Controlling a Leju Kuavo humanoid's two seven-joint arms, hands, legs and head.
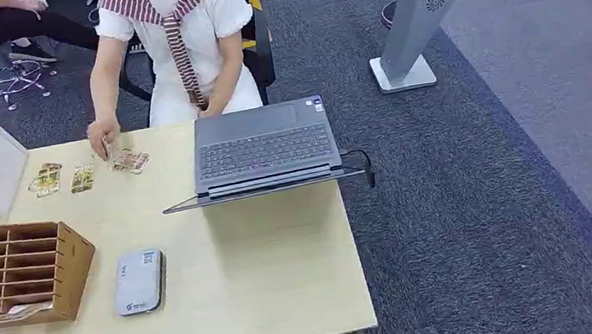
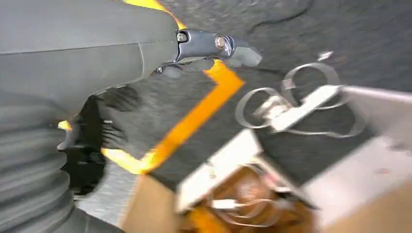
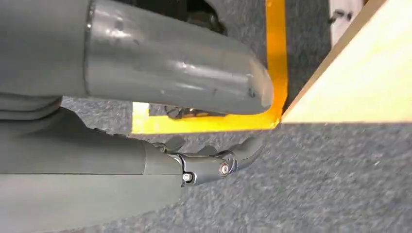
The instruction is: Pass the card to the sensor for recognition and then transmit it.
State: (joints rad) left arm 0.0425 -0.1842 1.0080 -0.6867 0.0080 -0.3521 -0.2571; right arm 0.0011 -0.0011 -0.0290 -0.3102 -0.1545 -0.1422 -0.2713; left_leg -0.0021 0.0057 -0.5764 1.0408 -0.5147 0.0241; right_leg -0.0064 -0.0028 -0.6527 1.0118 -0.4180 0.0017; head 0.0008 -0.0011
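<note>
Head view: laptop (image 1: 265,149) beside cards (image 1: 82,177).

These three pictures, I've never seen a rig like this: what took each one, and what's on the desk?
A two-armed humanoid robot took them. The big picture is from its head, looking down at a wooden table. On it lie a grey card reader, a brown slotted organizer, an open laptop and three small groups of cards; a seated person's hand touches the table beside one. The other two come from cameras at the wrists. Both arms hang low beside the table, so you see the left hand and right hand over carpet and yellow floor tape. Neither holds anything; the fingers look apart.
</note>
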